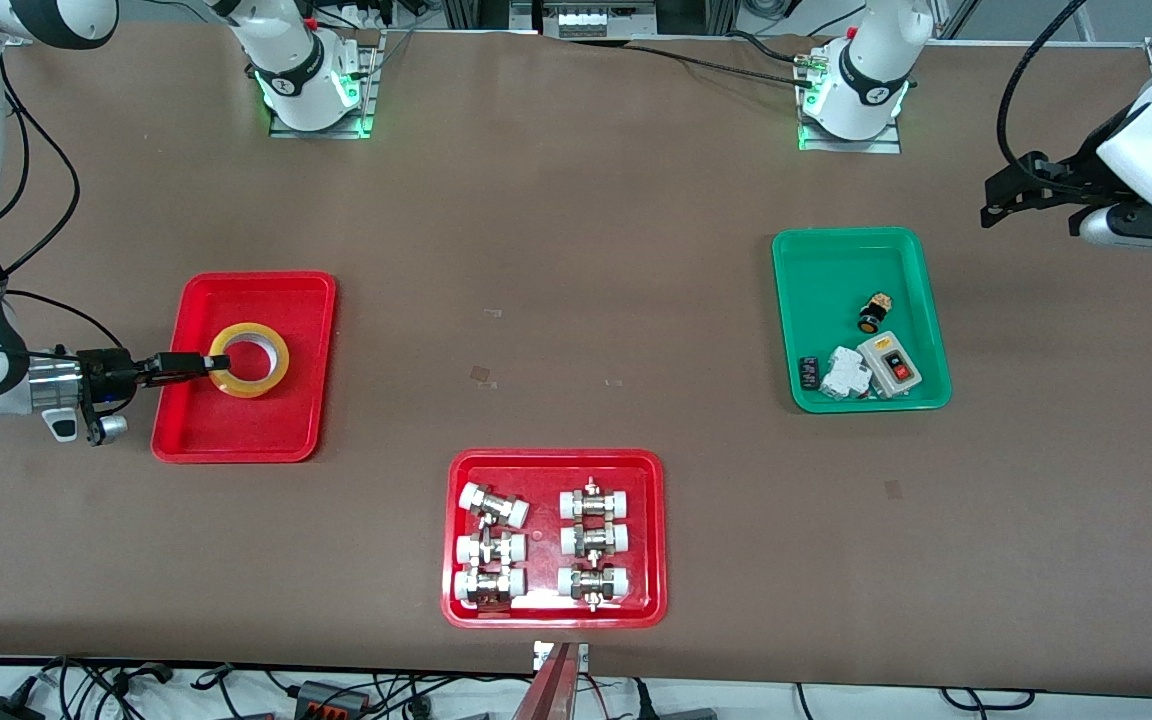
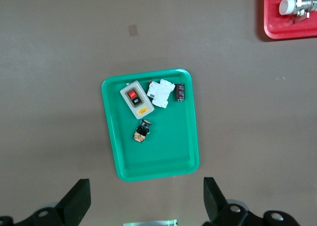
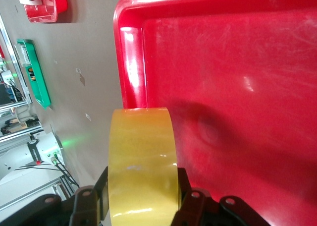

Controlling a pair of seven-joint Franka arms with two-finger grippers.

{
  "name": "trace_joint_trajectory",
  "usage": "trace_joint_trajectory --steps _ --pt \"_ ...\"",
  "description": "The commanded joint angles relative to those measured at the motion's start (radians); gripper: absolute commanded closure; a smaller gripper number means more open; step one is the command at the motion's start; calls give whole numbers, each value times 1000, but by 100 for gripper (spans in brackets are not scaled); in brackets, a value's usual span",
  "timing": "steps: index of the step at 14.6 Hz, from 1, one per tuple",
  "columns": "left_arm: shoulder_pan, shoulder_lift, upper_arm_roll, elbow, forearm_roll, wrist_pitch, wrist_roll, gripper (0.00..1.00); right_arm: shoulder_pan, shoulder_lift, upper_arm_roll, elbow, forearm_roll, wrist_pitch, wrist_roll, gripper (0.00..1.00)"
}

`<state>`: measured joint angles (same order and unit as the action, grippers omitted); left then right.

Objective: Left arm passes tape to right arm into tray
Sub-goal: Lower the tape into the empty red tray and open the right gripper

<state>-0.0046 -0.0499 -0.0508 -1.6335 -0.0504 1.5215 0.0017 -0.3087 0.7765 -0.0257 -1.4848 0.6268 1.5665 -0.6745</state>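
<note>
Right gripper (image 1: 198,364) over plain red tray (image 1: 281,290), near bench edge at right arm's end; fingers (image 1: 176,364) clamped on wall of tape (image 1: 274,366). Tape inside tray outline, near its middle; contact with tray floor cannot be told. Left gripper (image 2: 146,198) moves, raised over bench corner at left arm's end, fingers (image 2: 78,198) spread, gripping nothing, green tray (image 2: 158,159) below. Second red tray (image 1: 554,462), 6 metal fittings (image 1: 593,503), at bench edge nearest front camera.

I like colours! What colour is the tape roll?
Yellow roll of translucent tape, clearest in the right wrist view.
</note>
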Motion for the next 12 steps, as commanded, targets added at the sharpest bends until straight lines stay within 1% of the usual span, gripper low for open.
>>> trace_joint_trajectory --steps 1,3,4,5,6,8,10,11,12 --pt "-18 -47 23 -80 18 81 21 0 -26 23 20 6 30 -9 -52 64" --pt "-15 -41 25 -77 20 94 20 0 -33 33 20 5 30 -13 -62 55" --pt "-12 -39 25 -74 32 94 21 0 -33 40 20 2 30 -13 -62 45" --pt "-14 -39 23 -71 82 94 35 0 -33 46 20 -2 28 -13 -62 23" --pt "-9 -38 23 -65 102 94 52 0 -33 46 20 -9 28 -11 -63 0" --pt "0 -27 25 -48 106 94 61 0 -29 44 20 -29 25 -11 -63 0" --pt "1 -7 23 -19 109 60 60 0 -23 38 18 -49 13 -11 -63 0" --pt "3 19 23 16 103 28 60 0 -21 37 18 -51 -4 -3 -65 0" --pt "5 36 23 36 96 11 60 0 -20 32 18 -51 -40 12 -63 0"
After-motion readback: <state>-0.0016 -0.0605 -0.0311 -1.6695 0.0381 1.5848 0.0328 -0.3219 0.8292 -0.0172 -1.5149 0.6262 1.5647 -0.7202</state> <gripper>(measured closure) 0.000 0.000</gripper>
